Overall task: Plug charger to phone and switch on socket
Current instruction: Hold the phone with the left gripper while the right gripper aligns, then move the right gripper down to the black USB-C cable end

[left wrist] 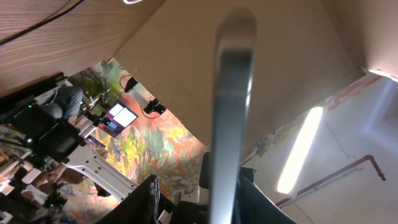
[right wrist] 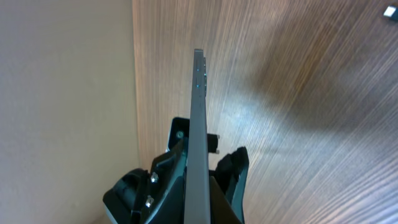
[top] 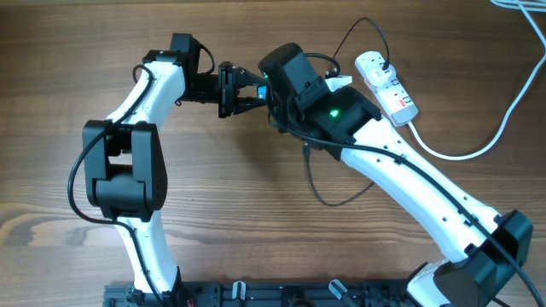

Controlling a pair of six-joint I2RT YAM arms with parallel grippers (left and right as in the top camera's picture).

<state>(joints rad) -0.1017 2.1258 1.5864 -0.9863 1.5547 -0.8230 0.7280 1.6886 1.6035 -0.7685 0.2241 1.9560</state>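
Note:
My right gripper (top: pixel 275 92) (right wrist: pixel 208 146) is shut on the phone (right wrist: pixel 198 106) and holds it edge-on above the table. In the overhead view only a cyan sliver of the phone (top: pixel 265 85) shows beside the right wrist. My left gripper (top: pixel 253 89) (left wrist: pixel 198 193) faces it from the left with its jaws spread around the phone's blurred edge (left wrist: pixel 227 112), which lies against one finger. The white socket (top: pixel 386 85) lies at the back right with the charger's black plug (top: pixel 386 66) in it. The thin black charger cable (top: pixel 320 192) loops under the right arm; its connector tip is in view.
The socket's thick white cord (top: pixel 478 149) curves off to the right edge. The charger cable (top: pixel 358 26) also arcs behind the right wrist. Both arms meet over the back middle of the wooden table (top: pixel 213 213).

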